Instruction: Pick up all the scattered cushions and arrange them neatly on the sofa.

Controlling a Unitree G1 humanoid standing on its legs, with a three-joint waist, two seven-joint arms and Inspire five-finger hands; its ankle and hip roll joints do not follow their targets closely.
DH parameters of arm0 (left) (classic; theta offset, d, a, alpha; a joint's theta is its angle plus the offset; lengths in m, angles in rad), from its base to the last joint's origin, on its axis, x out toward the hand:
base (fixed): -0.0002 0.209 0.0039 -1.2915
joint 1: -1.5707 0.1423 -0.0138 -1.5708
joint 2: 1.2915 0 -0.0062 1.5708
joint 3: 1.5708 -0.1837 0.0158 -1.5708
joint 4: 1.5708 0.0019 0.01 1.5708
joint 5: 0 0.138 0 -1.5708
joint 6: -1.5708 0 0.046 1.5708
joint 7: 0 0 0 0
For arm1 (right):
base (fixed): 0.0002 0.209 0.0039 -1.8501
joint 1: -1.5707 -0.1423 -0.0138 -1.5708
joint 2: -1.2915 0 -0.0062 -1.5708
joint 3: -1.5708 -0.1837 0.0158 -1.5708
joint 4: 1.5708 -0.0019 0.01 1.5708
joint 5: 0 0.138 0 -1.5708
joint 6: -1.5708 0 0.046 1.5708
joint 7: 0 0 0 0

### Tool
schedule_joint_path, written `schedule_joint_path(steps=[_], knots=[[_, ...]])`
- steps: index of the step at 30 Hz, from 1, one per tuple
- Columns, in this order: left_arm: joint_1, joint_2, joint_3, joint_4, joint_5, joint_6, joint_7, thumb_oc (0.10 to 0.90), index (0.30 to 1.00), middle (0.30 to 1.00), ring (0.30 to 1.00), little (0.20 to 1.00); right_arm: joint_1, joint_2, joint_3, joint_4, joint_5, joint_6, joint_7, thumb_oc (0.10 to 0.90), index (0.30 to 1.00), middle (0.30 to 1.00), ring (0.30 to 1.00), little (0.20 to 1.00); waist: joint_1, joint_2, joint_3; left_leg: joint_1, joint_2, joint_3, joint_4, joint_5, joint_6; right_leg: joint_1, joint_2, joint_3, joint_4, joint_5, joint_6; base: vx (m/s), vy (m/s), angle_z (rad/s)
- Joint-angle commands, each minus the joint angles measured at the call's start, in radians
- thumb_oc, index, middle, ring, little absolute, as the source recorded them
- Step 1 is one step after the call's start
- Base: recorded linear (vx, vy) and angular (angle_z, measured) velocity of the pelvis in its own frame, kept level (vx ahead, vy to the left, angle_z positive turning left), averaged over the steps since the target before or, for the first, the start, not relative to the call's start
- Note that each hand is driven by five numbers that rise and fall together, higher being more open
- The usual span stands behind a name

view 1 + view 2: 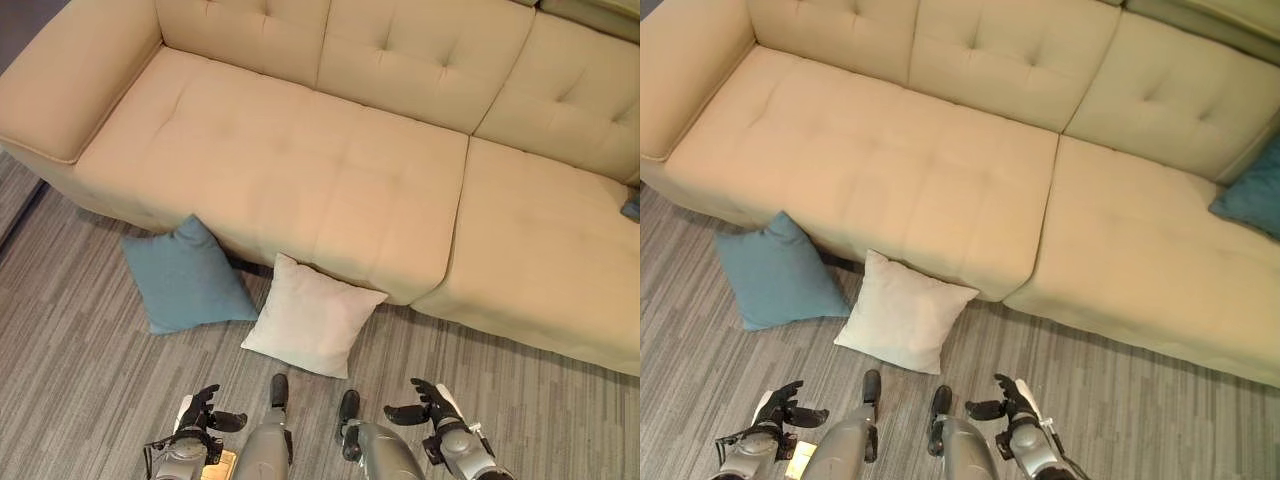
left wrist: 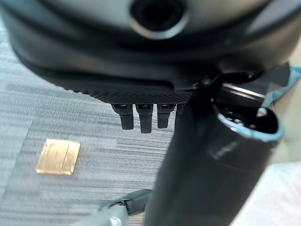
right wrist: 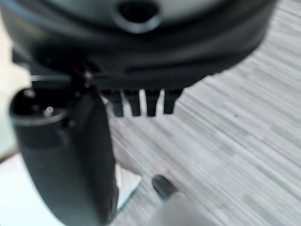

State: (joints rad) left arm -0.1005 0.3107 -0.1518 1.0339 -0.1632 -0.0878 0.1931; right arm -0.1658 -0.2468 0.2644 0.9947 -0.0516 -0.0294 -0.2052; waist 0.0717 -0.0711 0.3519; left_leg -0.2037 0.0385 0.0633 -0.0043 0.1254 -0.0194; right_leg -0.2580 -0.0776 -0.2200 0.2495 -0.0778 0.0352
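A beige tufted sofa (image 1: 300, 150) spans the far side of a grey striped carpet floor (image 1: 80, 390). Two cushions lie on the floor against the sofa's front edge: a blue cushion (image 1: 185, 277) and, just beside it, a white cushion (image 1: 313, 315). Another blue cushion (image 1: 1252, 196) rests on the sofa seat at its far right end. A small gold square (image 2: 58, 157) lies on the floor. The left hand (image 1: 200, 413) and right hand (image 1: 428, 402) hover low over the floor, fingers loosely spread, holding nothing.
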Motion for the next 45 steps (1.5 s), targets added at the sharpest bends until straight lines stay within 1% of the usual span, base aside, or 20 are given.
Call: schedule_joint_path(steps=[1,2,3,5,7,10,12,16,17,19,24,26,30,31,33,38,39,40,44,45], knots=[[-0.058,0.031,0.008,-0.049,-0.062,-0.061,0.068,0.800,0.900,0.900,0.900,0.900,-0.029,-0.032,-0.020,-0.079,0.100,-0.034,-0.071,0.800,0.900,0.900,0.900,0.900,-0.011,-0.021,0.007,-0.107,-0.055,0.009,0.085,-0.116,0.007,0.006,-0.021,-0.033,-0.096,-0.002,0.036,-0.02,-0.039,0.05],[-0.079,0.034,0.002,-0.061,-0.077,-0.067,0.078,0.800,0.900,0.900,0.900,0.900,-0.045,-0.024,-0.035,-0.071,0.134,-0.039,-0.082,0.800,0.900,0.900,0.900,0.900,-0.012,-0.019,0.019,-0.128,-0.056,0.003,0.105,-0.139,0.000,-0.017,-0.021,-0.029,-0.079,-0.025,0.038,-0.03,-0.043,0.10],[-0.095,0.034,-0.004,-0.072,-0.094,-0.071,0.084,0.800,0.900,0.900,0.900,0.900,-0.057,-0.019,-0.043,-0.077,0.164,-0.044,-0.092,0.800,0.900,0.900,0.900,0.900,-0.014,-0.017,0.028,-0.159,-0.055,0.000,0.123,-0.139,0.000,-0.047,-0.024,-0.030,-0.066,-0.026,0.035,-0.07,-0.054,0.12],[-0.170,0.041,-0.029,-0.137,-0.145,-0.095,0.116,0.800,0.900,0.900,0.900,0.900,-0.118,0.004,-0.092,-0.109,0.286,-0.077,-0.138,0.800,0.900,0.900,0.900,0.900,-0.024,-0.008,0.060,-0.280,-0.047,-0.003,0.193,-0.146,-0.004,-0.162,-0.035,-0.037,-0.015,-0.030,0.029,-0.13,-0.026,0.14],[-0.221,0.050,-0.050,-0.164,-0.162,-0.107,0.137,0.800,0.900,0.900,0.900,0.900,-0.168,0.014,-0.096,-0.121,0.349,-0.094,-0.163,0.800,0.900,0.900,0.900,0.900,-0.031,-0.001,0.078,-0.352,-0.046,-0.007,0.233,-0.148,-0.005,-0.233,-0.041,-0.037,0.018,-0.032,0.025,-0.11,0.004,0.29],[-0.387,0.092,-0.076,-0.225,-0.209,-0.133,0.195,0.800,0.900,0.900,0.900,0.900,-0.336,-0.002,-0.096,-0.159,0.449,-0.129,-0.214,0.800,0.900,0.900,0.900,0.900,-0.048,0.012,0.128,-0.544,-0.031,-0.003,0.306,-0.151,-0.007,-0.440,-0.065,-0.020,0.114,-0.040,0.029,-0.10,0.062,0.07],[-0.495,0.123,-0.085,-0.250,-0.218,-0.140,0.232,0.800,0.900,0.900,0.900,0.900,-0.439,-0.023,-0.087,-0.167,0.491,-0.146,-0.233,0.800,0.900,0.900,0.900,0.900,-0.058,0.018,0.159,-0.637,-0.029,-0.004,0.335,-0.154,-0.005,-0.547,-0.073,-0.002,0.174,-0.050,0.027,-0.03,0.059,0.02],[-0.668,0.195,-0.106,-0.269,-0.203,-0.137,0.298,0.800,0.900,0.900,0.900,0.900,-0.607,-0.062,-0.064,-0.156,0.552,-0.164,-0.254,0.800,0.900,0.900,0.900,0.900,-0.072,0.018,0.168,-0.829,-0.032,-0.007,0.399,-0.173,0.010,-0.739,-0.087,0.028,0.253,-0.067,0.032,0.05,0.038,0.08],[-0.672,0.195,-0.106,-0.268,-0.204,-0.137,0.298,0.800,0.900,0.900,0.900,0.900,-0.611,-0.062,-0.064,-0.154,0.553,-0.165,-0.253,0.800,0.900,0.900,0.900,0.900,-0.072,0.018,0.168,-0.835,-0.033,-0.007,0.402,-0.173,0.010,-0.745,-0.088,0.028,0.256,-0.068,0.032,0.05,0.041,0.00],[-0.760,0.256,-0.126,-0.302,-0.200,-0.129,0.322,0.800,0.900,0.900,0.900,0.900,-0.699,-0.086,-0.038,-0.162,0.600,-0.170,-0.251,0.800,0.900,0.900,0.900,0.900,-0.082,0.021,0.168,-0.950,-0.037,-0.006,0.468,-0.193,0.020,-0.864,-0.096,0.055,0.319,-0.077,0.031,0.08,0.086,0.08],[-0.810,0.280,-0.138,-0.299,-0.197,-0.121,0.328,0.800,0.900,0.900,0.900,0.900,-0.731,-0.086,-0.032,-0.157,0.623,-0.171,-0.243,0.800,0.900,0.900,0.900,0.900,-0.086,0.022,0.168,-0.998,-0.042,-0.005,0.488,-0.200,0.025,-0.916,-0.097,0.062,0.336,-0.081,0.032,0.04,0.027,0.02],[-0.864,0.295,-0.160,-0.295,-0.202,-0.118,0.321,0.800,0.900,0.900,0.900,0.900,-0.761,-0.076,-0.019,-0.155,0.667,-0.175,-0.219,0.800,0.900,0.900,0.900,0.900,-0.087,0.025,0.168,-1.023,-0.048,-0.007,0.497,-0.202,0.028,-0.947,-0.095,0.073,0.349,-0.080,0.033,0.04,0.041,0.01],[-0.924,0.294,-0.188,-0.288,-0.215,-0.115,0.310,0.800,0.900,0.900,0.900,0.900,-0.798,-0.064,-0.002,-0.152,0.716,-0.189,-0.195,0.800,0.900,0.900,0.900,0.900,-0.086,0.028,0.168,-1.042,-0.054,-0.004,0.502,-0.203,0.031,-0.970,-0.095,0.080,0.361,-0.082,0.034,0.03,0.028,0.00],[-0.992,0.281,-0.228,-0.280,-0.227,-0.112,0.308,0.800,0.900,0.900,0.900,0.900,-0.850,-0.053,0.034,-0.144,0.731,-0.189,-0.186,0.800,0.900,0.900,0.900,0.900,-0.086,0.033,0.168,-1.060,-0.059,-0.006,0.507,-0.203,0.031,-0.989,-0.095,0.084,0.369,-0.085,0.035,0.00,0.000,0.00],[-1.015,0.275,-0.239,-0.270,-0.228,-0.111,0.308,0.800,0.900,0.900,0.900,0.900,-0.872,-0.048,0.042,-0.141,0.734,-0.189,-0.184,0.800,0.900,0.900,0.900,0.900,-0.086,0.034,0.168,-1.067,-0.060,-0.008,0.508,-0.203,0.031,-0.996,-0.096,0.087,0.370,-0.085,0.036,0.00,0.000,0.00],[-1.135,0.239,-0.308,-0.234,-0.234,-0.102,0.306,0.800,0.900,0.900,0.900,0.900,-0.984,-0.028,0.098,-0.126,0.730,-0.185,-0.191,0.800,0.900,0.900,0.900,0.900,-0.087,0.039,0.168,-1.110,-0.067,-0.010,0.520,-0.200,0.029,-1.039,-0.100,0.098,0.384,-0.085,0.038,0.00,0.000,0.01],[-1.203,0.195,-0.352,-0.204,-0.227,-0.092,0.302,0.800,0.900,0.900,0.900,0.900,-1.056,-0.001,0.147,-0.125,0.726,-0.184,-0.192,0.800,0.900,0.900,0.900,0.900,-0.089,0.042,0.168,-1.130,-0.071,-0.009,0.526,-0.199,0.030,-1.063,-0.097,0.108,0.395,-0.084,0.037,0.02,0.009,0.05],[-1.206,0.195,-0.353,-0.201,-0.228,-0.092,0.302,0.800,0.900,0.900,0.900,0.900,-1.058,-0.001,0.146,-0.124,0.726,-0.184,-0.192,0.800,0.900,0.900,0.900,0.900,-0.089,0.042,0.168,-1.133,-0.071,-0.009,0.527,-0.199,0.031,-1.067,-0.097,0.109,0.397,-0.084,0.037,0.02,0.005,0.04],[-1.274,0.099,-0.385,-0.173,-0.260,-0.097,0.297,0.800,0.900,0.900,0.900,0.900,-1.147,0.051,0.186,-0.127,0.738,-0.196,-0.190,0.800,0.900,0.900,0.900,0.900,-0.089,0.045,0.168,-1.166,-0.075,-0.008,0.539,-0.195,0.031,-1.105,-0.092,0.119,0.417,-0.085,0.035,0.00,-0.010,0.01],[-1.285,0.075,-0.389,-0.179,-0.279,-0.105,0.296,0.704,0.756,0.756,0.756,0.756,-1.162,0.067,0.195,-0.138,0.745,-0.202,-0.189,0.731,0.796,0.796,0.796,0.796,-0.090,0.045,0.168,-1.173,-0.075,-0.006,0.544,-0.193,0.030,-1.110,-0.091,0.120,0.418,-0.085,0.034,0.00,-0.030,0.06]])
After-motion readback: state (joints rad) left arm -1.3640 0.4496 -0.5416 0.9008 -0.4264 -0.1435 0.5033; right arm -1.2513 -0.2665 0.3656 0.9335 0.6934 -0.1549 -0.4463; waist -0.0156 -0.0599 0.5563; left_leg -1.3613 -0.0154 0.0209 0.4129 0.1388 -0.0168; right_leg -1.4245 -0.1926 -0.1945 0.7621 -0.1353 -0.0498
